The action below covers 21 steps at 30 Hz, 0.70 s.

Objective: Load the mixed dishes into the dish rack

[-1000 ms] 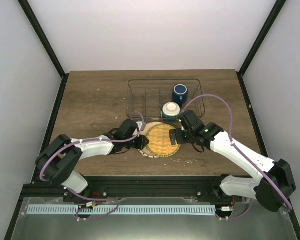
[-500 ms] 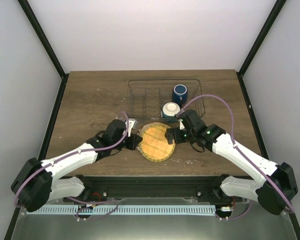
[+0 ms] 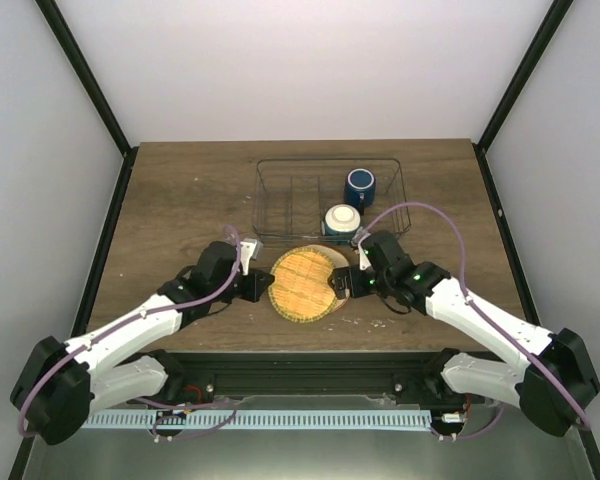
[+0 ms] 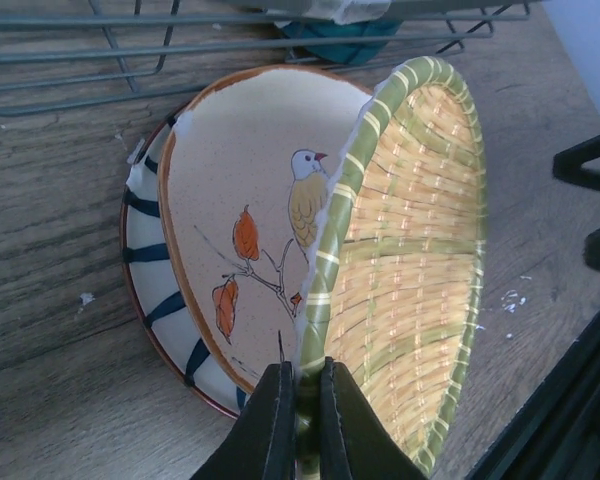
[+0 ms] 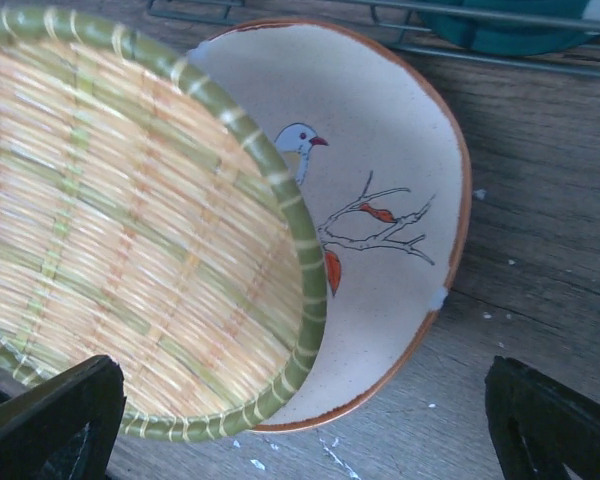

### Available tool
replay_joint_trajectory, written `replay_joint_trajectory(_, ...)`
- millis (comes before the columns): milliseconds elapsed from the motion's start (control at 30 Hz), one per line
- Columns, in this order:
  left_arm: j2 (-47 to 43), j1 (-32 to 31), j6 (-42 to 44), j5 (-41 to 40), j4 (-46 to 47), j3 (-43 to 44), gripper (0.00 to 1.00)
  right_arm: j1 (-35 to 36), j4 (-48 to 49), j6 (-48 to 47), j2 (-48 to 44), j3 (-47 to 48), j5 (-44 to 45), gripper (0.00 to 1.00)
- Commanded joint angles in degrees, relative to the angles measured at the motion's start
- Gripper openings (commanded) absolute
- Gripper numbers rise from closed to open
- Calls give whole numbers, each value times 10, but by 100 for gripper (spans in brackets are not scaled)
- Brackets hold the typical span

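Note:
My left gripper (image 3: pixel 261 285) (image 4: pixel 302 400) is shut on the near rim of the yellow-orange woven plate (image 3: pixel 302 283) (image 4: pixel 410 250) and holds it tilted up on edge. The cream plate with bird and orange leaves (image 4: pixel 240 190) (image 5: pixel 390 200) lies beneath it on the table. My right gripper (image 3: pixel 346 283) (image 5: pixel 300 400) is wide open at the woven plate's (image 5: pixel 130 230) right edge, touching nothing. The wire dish rack (image 3: pixel 280 200) stands behind, holding the dark blue mug (image 3: pixel 360 185) and the small cream-white bowl (image 3: pixel 340 219).
A white plate with blue stripes (image 4: pixel 145 260) lies under the cream plate. The rack's wires (image 4: pixel 80 45) (image 5: pixel 430 45) run just behind the plates. The black front rail (image 3: pixel 300 362) lies close in front of them.
The woven plate has shifted left and toward the front and tilted up in my left gripper. The left arm has drawn back to the left; the right gripper has followed slightly.

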Motion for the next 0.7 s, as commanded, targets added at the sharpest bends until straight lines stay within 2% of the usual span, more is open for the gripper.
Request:
replay_joint_trajectory(0,-38,8,-2,36,19,-3,0,4,58,-12,-17,-19,-39,100)
replay_joint_trajectory(200,-67,8,-11,81,28,-3,0,4,121,-25,-23,-49,-83,100)
replay_joint_trajectory(467,-109,8,-16,98,16,-7,0,2,215,-35,-45,-107,-105,100)
replay_joint_trajectory(667,-126,8,-19,120,23,-12,0,1,326,-30,-82,-160,-208,93)
